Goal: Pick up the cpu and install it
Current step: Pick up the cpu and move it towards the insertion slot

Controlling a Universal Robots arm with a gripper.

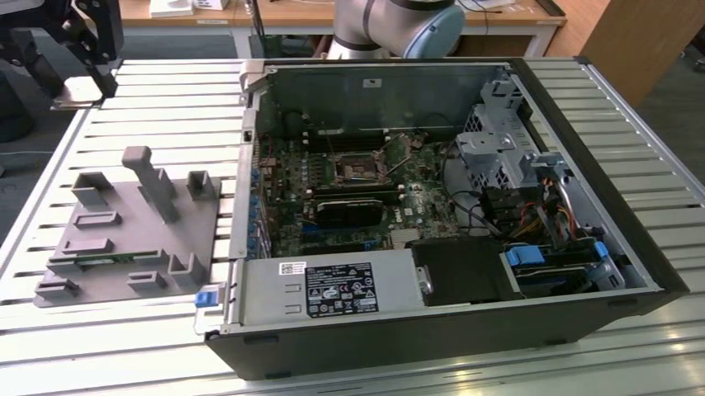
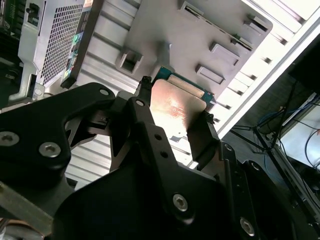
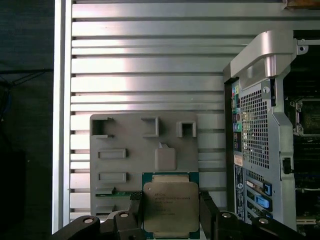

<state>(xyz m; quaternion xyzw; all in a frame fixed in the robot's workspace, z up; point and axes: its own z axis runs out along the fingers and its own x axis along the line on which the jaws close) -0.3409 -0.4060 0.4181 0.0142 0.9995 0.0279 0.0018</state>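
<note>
— Where is the cpu?

— At the exterior view's far left, in the air over a corner of the slatted table. The gripper is pinching it.

— How firm is the grip?

— In both wrist views a black finger presses on each of two opposite edges, with the silvery top plate showing between them.

— What comes next, moving right?

— The grey fixture plate lies flat on the table, apart from the chip. A green memory stick lies in a slot near its lower edge in the exterior view.

— And after that?

— The open computer case is just beside the fixture. Its motherboard is exposed, and the socket sits near the board's middle, well apart from the chip. At the exterior view's right, inside the case, there are a metal drive cage and bundled cables.
</note>
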